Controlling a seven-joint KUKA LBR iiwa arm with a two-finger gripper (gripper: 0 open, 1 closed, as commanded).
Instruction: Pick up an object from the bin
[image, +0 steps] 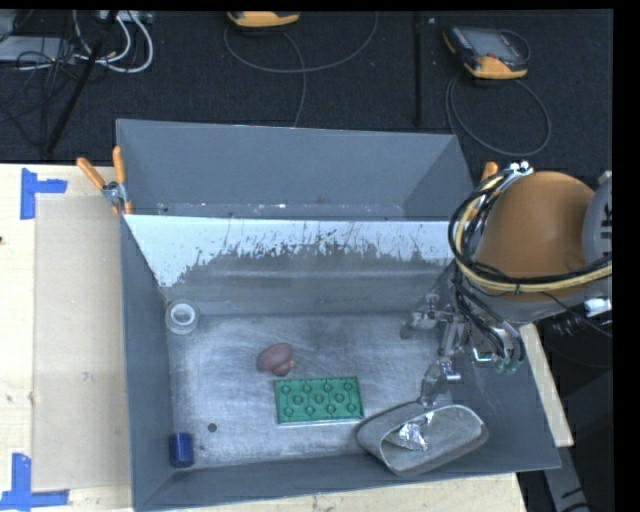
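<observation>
Grey oval pouch (455, 428), shaped rather like a slipper, was seen lying in the front right corner of the bin (290, 180), with a crumpled scrap of silver foil (412, 434) resting on its left half. The end effector (434, 393) was held just above the pouch's upper edge, close to the foil; whether it was apart or together could not be told. The arm (530, 235), capped by an orange cover and ringed with cables, was extended in from the right over the bin's wall. A green studded plate (319, 400) was laid flat just left of the pouch, with a brownish lump (277, 359) near it, farther back. A clear ring (182, 317) was placed by the left wall, and a small blue cylinder (180, 449) in the front left corner.
</observation>
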